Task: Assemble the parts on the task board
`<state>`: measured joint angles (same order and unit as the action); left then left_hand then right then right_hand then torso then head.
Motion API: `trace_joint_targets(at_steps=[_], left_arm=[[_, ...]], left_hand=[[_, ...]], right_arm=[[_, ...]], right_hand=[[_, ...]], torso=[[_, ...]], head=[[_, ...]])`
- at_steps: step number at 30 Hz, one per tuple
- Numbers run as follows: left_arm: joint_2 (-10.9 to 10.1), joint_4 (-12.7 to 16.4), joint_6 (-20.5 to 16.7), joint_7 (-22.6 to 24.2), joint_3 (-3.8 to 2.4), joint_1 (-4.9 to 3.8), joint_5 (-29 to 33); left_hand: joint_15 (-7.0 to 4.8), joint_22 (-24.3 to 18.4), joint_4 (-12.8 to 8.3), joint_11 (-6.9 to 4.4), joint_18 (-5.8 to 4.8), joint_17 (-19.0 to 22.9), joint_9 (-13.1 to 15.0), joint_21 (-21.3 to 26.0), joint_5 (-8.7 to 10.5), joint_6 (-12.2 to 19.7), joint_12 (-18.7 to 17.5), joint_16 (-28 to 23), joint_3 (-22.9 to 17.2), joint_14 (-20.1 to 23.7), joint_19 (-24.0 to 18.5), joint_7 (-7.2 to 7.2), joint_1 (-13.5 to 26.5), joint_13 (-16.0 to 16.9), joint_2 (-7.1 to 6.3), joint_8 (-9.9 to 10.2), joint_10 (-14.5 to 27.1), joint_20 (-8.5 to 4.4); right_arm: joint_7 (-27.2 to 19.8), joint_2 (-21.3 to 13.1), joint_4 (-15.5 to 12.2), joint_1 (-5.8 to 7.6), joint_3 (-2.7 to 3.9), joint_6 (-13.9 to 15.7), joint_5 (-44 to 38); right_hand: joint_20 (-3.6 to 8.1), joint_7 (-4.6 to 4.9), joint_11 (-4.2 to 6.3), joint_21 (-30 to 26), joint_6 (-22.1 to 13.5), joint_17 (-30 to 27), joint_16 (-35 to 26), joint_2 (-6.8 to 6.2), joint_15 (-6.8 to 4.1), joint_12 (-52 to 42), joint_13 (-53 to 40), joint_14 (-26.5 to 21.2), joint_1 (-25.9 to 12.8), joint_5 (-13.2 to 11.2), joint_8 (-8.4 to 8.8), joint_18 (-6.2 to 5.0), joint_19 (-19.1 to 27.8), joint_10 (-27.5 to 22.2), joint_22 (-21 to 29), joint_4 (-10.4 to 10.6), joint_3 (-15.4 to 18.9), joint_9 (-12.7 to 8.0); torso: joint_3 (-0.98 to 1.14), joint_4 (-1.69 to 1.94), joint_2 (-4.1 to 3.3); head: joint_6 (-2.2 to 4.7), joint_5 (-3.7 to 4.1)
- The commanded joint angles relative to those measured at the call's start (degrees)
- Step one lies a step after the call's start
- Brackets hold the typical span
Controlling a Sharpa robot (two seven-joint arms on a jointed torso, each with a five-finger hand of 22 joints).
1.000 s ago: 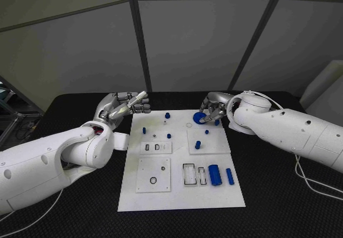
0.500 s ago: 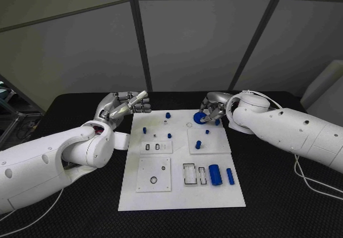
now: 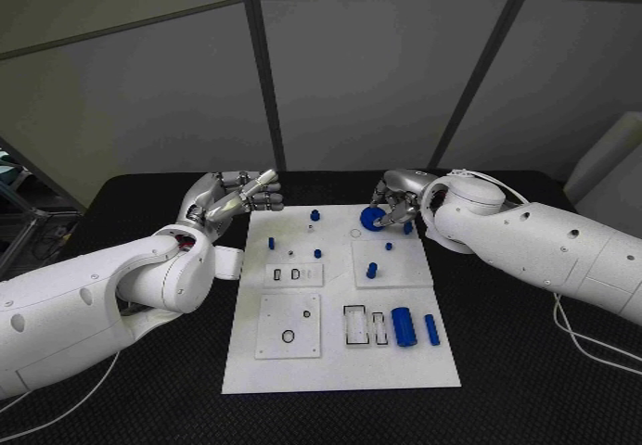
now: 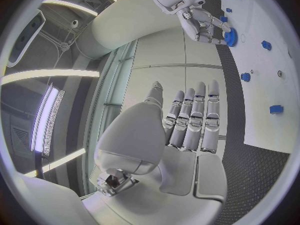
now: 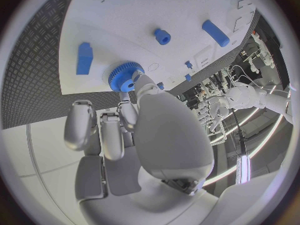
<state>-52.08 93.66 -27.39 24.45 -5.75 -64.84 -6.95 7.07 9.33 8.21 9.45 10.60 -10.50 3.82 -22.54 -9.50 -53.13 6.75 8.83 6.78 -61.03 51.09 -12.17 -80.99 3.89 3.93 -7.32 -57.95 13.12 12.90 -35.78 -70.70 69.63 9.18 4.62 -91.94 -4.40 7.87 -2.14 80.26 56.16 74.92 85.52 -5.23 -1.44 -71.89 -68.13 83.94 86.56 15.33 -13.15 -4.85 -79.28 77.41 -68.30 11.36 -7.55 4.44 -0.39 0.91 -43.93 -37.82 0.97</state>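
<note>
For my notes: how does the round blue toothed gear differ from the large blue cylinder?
The round blue toothed gear sits at the far end of the white task board, under the right hand; the large blue cylinder lies on its side near the front, untouched. The gear is flat and toothed, the cylinder long and smooth. Both are blue.

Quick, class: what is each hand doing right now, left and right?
Left hand: open, fingers straight, holding nothing, beside the task board.
Right hand: its fingers hold the blue gear.
</note>
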Motion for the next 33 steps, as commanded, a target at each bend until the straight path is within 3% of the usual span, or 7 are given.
trace_joint_targets(at_steps=[1,7,12,18,26,33], left_arm=[[0.03,0.02,0.70,0.31,-0.04,-0.06,-0.39],[-0.04,0.03,0.67,0.31,-0.04,-0.05,-0.39],[-0.07,0.04,0.61,0.33,-0.04,-0.04,-0.39],[-0.01,0.05,0.60,0.35,-0.04,-0.05,-0.39],[0.10,0.04,0.55,0.42,-0.05,-0.05,-0.39],[0.18,0.05,0.50,0.44,-0.05,-0.06,-0.39]], left_hand=[[0.19,-0.10,-0.34,0.36,-0.20,-0.05,-0.08,0.13,0.06,0.07,-0.19,-0.35,0.04,0.03,0.01,-0.36,-0.54,-0.09,0.11,0.27,0.06,0.23],[0.19,-0.10,-0.34,0.36,-0.20,-0.05,-0.08,0.13,0.06,0.07,-0.19,-0.35,0.04,0.03,0.01,-0.36,-0.54,-0.09,0.11,0.27,0.06,0.23],[0.19,-0.10,-0.34,0.36,-0.20,-0.05,-0.08,0.13,0.06,0.07,-0.19,-0.35,0.04,0.03,0.01,-0.36,-0.54,-0.09,0.11,0.27,0.06,0.23],[0.19,-0.10,-0.34,0.36,-0.20,-0.05,-0.08,0.13,0.06,0.07,-0.19,-0.35,0.04,0.03,0.01,-0.36,-0.54,-0.09,0.11,0.27,0.06,0.23],[0.20,-0.11,-0.39,0.36,-0.19,-0.09,-0.07,0.15,0.06,0.06,-0.25,-0.44,0.03,0.02,0.00,-0.36,-0.59,-0.08,0.15,0.32,0.05,0.24],[0.20,-0.11,-0.39,0.36,-0.19,-0.09,-0.07,0.15,0.06,0.06,-0.25,-0.44,0.03,0.02,0.00,-0.36,-0.59,-0.08,0.15,0.32,0.05,0.24]], right_arm=[[-2.00,-0.37,-1.76,0.12,0.04,6.78,-3.58],[-1.92,-0.83,-6.01,0.12,0.06,11.10,-7.39],[-1.57,0.56,-7.53,0.13,0.05,11.70,-9.18],[-1.32,3.37,-6.88,0.13,-0.21,11.07,-9.97],[-0.28,6.79,-5.22,0.11,-1.80,9.48,-10.47],[-0.18,8.88,-3.53,0.07,-2.52,8.73,-10.55]], right_hand=[[0.15,-0.65,-0.02,0.30,1.24,4.79,0.24,0.57,-0.54,-0.39,-0.40,4.13,-0.01,1.41,0.09,0.68,-0.59,0.58,-0.45,-0.17,-0.93,0.26],[0.23,-0.70,0.03,0.67,1.63,5.04,0.35,-0.14,-0.59,-0.76,-0.92,4.17,-0.50,2.49,0.59,0.82,-0.92,0.78,-1.18,-0.46,-2.12,0.19],[0.23,-0.70,0.04,0.75,1.69,5.09,0.37,-0.24,-0.60,-0.81,-0.99,4.17,-0.60,2.56,0.65,0.85,-1.00,0.82,-1.37,-0.48,-2.28,0.18],[0.24,-0.68,0.03,0.78,1.69,5.10,0.38,-0.37,-0.59,-0.76,-0.95,4.17,-0.77,2.50,0.80,0.86,-1.02,0.78,-1.42,-0.48,-2.48,0.15],[0.17,-0.53,-0.12,0.76,1.56,4.98,0.32,-0.77,-0.48,-0.65,-0.90,4.13,-1.71,1.33,1.49,0.86,-0.94,0.66,-1.38,-0.38,-3.29,0.02],[0.16,-0.52,-0.13,0.74,1.57,4.99,0.32,-0.81,-0.47,-0.60,-0.86,4.13,-1.80,1.21,1.56,0.85,-0.91,0.62,-1.33,-0.39,-3.41,0.01]], torso=[[0.00,-0.03,0.00],[-0.07,0.01,0.02],[-0.05,0.02,-0.01],[-0.10,0.10,-0.04],[-0.10,0.20,-0.11],[-0.07,0.07,-0.05]], head=[[0.10,-0.07],[0.26,-0.09],[0.33,-0.24],[0.27,-0.39],[0.17,-0.70],[0.01,-0.96]])
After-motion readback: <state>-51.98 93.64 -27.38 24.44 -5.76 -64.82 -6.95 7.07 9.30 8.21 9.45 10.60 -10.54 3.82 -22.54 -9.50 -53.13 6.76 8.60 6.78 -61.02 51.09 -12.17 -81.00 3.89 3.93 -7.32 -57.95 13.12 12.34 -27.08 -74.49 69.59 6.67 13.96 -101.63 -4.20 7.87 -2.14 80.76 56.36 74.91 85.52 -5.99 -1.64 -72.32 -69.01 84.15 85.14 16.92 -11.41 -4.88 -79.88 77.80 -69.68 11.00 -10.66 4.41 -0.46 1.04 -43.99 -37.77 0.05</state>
